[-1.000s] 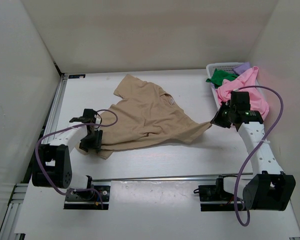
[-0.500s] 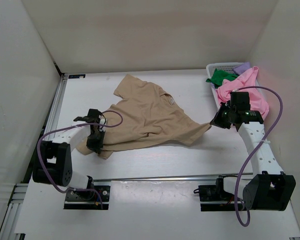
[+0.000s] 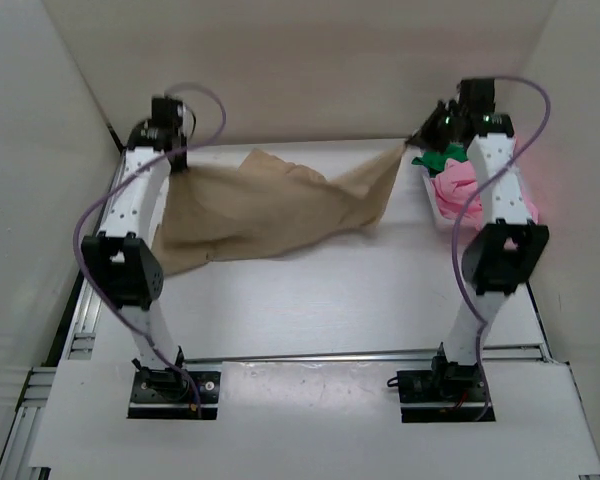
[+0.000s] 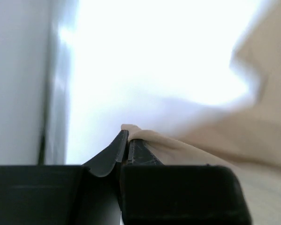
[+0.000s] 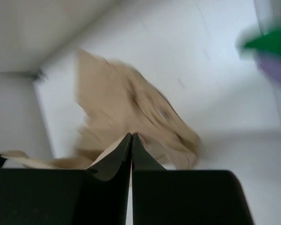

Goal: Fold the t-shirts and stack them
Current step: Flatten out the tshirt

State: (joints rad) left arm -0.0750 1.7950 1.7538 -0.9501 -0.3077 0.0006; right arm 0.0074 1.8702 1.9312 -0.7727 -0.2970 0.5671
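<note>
The tan t-shirt (image 3: 270, 205) hangs stretched between both raised arms, with its lower edge trailing on the table at the left. My left gripper (image 3: 170, 158) is shut on one corner of it, and the cloth shows pinched at the fingertips (image 4: 127, 133). My right gripper (image 3: 408, 148) is shut on the opposite corner, with the tan t-shirt (image 5: 126, 103) hanging blurred below the closed gripper (image 5: 132, 137). A pink t-shirt (image 3: 455, 185) and a green t-shirt (image 3: 442, 157) lie in the basket behind the right arm. A purple t-shirt (image 5: 276, 75) shows beside the green t-shirt (image 5: 271, 42).
The white mesh basket (image 3: 430, 196) stands at the far right, mostly hidden by the right arm. White walls enclose the table on the left, back and right. A metal rail (image 3: 90, 300) runs along the table's left edge.
The left gripper shut on the tan shirt's left edge. Both arms then rose and swung toward the back wall, lifting the shirt off the table and stretching it between them.
</note>
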